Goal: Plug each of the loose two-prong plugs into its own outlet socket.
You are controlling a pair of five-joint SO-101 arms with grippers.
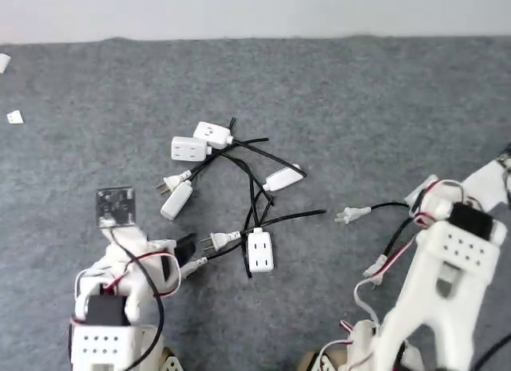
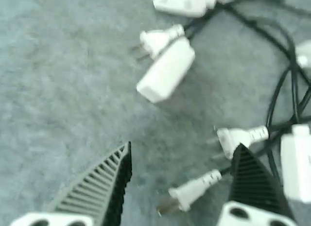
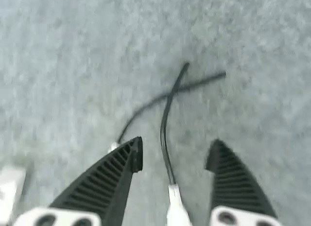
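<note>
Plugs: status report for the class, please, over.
Left gripper open over two loose plugs. Right gripper open astride another plug. Black cords tangled among outlets.

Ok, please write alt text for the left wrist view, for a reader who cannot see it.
The open left gripper hangs over a grey felt table, a white two-prong plug lying between its black fingers. Beyond lie two more plugs, white outlet blocks and tangled black cords.
</note>
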